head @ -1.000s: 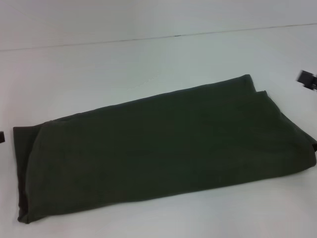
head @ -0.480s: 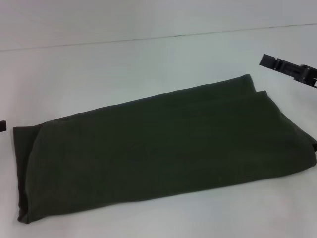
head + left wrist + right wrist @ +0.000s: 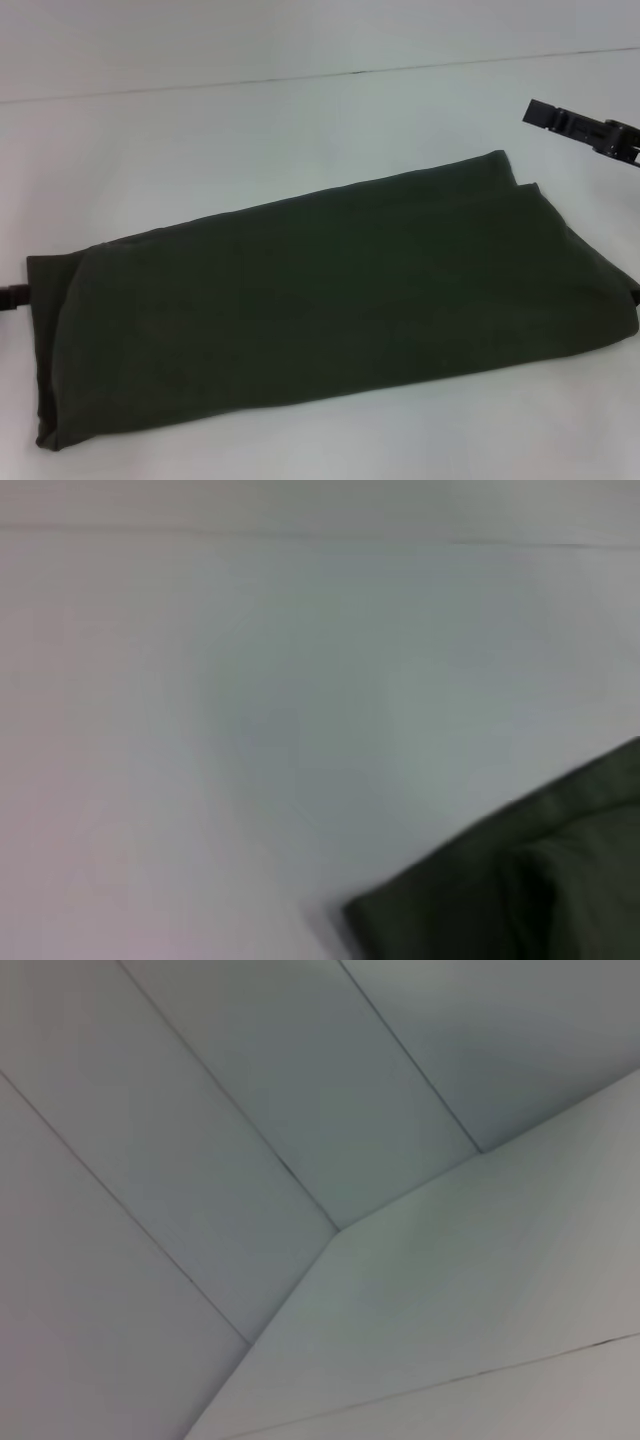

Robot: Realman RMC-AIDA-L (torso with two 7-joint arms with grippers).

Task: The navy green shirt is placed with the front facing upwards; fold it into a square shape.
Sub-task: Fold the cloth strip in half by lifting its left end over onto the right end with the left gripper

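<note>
On the white counter [image 3: 250, 130] the soft, limp navy green shirt [image 3: 330, 300] wants gripping at its 9 and 3 o'clock edges; whether either tool, left tool [image 3: 10, 297] or right tool [image 3: 580, 130], is apart, I cannot tell.

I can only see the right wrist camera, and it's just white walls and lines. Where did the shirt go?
Observer: The shirt lies on the white table, folded into a long band.
Child: Is my right pincer near it?
Observer: The right pincer hangs beyond the shirt's far right corner, not touching it.
Child: And the other pincer?
Observer: Only a tip of the left pincer shows at the head view's left edge, by the shirt's left end. Its own camera shows a shirt corner.
</note>
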